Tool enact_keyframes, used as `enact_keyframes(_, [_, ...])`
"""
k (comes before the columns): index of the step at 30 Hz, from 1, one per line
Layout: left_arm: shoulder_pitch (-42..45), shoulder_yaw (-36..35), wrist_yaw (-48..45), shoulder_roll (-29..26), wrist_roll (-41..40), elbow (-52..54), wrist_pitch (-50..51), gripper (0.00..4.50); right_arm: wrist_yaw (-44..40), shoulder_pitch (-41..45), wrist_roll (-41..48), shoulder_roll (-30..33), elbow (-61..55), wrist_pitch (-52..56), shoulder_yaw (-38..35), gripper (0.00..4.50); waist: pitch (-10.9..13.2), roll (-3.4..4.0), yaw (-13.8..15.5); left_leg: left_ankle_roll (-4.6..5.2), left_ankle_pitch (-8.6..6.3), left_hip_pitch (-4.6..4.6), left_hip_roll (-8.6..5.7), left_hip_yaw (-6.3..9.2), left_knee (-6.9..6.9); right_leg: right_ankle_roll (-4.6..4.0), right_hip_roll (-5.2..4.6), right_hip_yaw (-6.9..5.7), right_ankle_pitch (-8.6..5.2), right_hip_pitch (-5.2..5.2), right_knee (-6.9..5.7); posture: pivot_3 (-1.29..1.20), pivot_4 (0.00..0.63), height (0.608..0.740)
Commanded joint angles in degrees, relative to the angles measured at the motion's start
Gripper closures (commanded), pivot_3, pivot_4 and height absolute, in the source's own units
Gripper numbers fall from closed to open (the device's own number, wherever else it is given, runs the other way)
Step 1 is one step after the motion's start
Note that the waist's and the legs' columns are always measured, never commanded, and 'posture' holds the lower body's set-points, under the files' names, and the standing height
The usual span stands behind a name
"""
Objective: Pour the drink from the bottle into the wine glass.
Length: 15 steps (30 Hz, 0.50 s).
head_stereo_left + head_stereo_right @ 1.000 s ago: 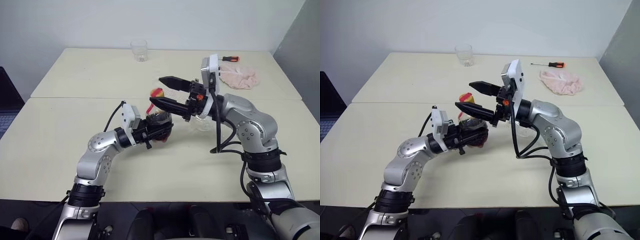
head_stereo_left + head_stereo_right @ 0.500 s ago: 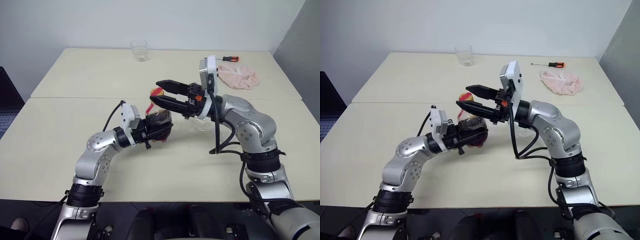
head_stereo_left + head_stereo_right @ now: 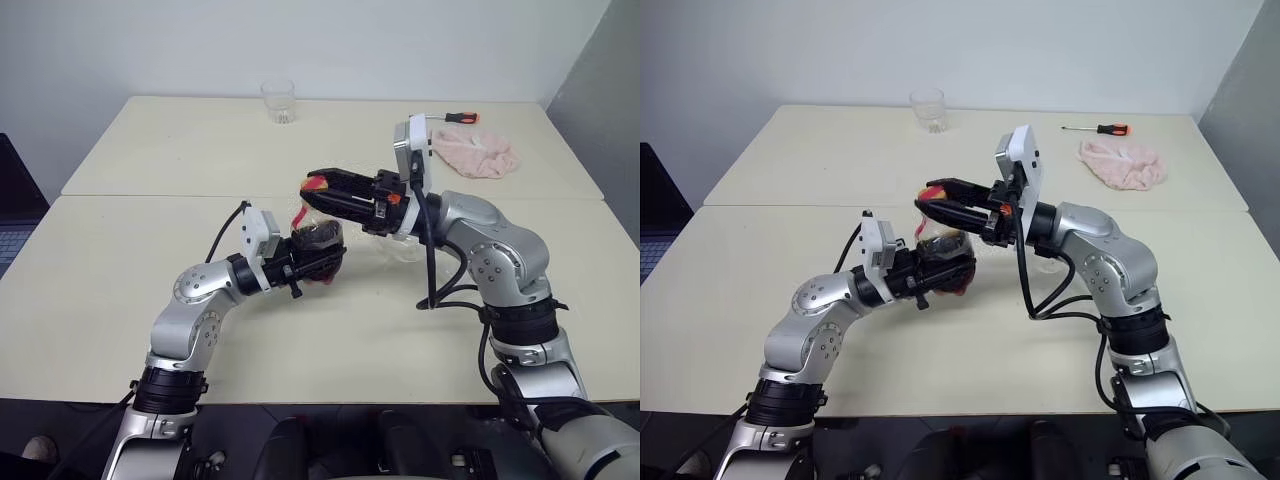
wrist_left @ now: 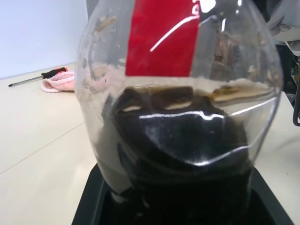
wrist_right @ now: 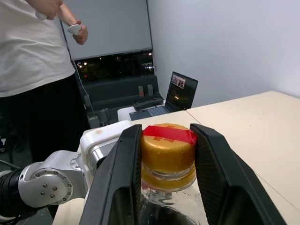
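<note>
So the bottle (image 3: 943,250) sits upright over the table (image 3: 790,150), clamped by the left gripper (image 3: 930,268), drink (image 4: 180,140) inside. The right gripper (image 5: 165,154) pinches the cap (image 5: 168,154). Uncapping and pouring remain; the wine glass (image 3: 405,243) waits behind.

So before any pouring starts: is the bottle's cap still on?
On. The yellow-orange cap sits on the bottle, right gripper fingers either side.
</note>
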State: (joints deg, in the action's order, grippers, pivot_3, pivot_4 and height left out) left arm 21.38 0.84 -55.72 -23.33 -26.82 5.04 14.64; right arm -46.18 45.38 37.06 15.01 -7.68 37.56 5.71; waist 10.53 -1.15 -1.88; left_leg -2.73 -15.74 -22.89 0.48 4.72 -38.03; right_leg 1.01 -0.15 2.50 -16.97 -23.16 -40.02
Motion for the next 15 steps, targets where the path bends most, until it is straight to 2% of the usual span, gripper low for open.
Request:
enact_keyframes(1, [0.28, -0.22, -0.38, -0.35, -1.05, 3.3, -0.63, 2.8, -0.17, 1.04, 0.01, -0.2, -0.64, -0.88, -0.78, 3.25, 0.0, 0.0, 0.0, 0.0, 0.0, 0.0, 0.0, 0.0, 0.0, 0.0, 0.0, 0.0, 0.0, 0.0, 0.0, 0.0, 0.15, 0.74])
enact_keyframes(15, [0.1, -0.42, -0.67, -0.77, -1.18, 3.34, -0.54, 2.8, -0.36, 2.07, 1.71, 0.34, -1.4, -0.36, -2.52, 3.25, 0.0, 0.0, 0.0, 0.0, 0.0, 0.0, 0.0, 0.0, 0.0, 0.0, 0.0, 0.0, 0.0, 0.0, 0.0, 0.0, 0.15, 0.74])
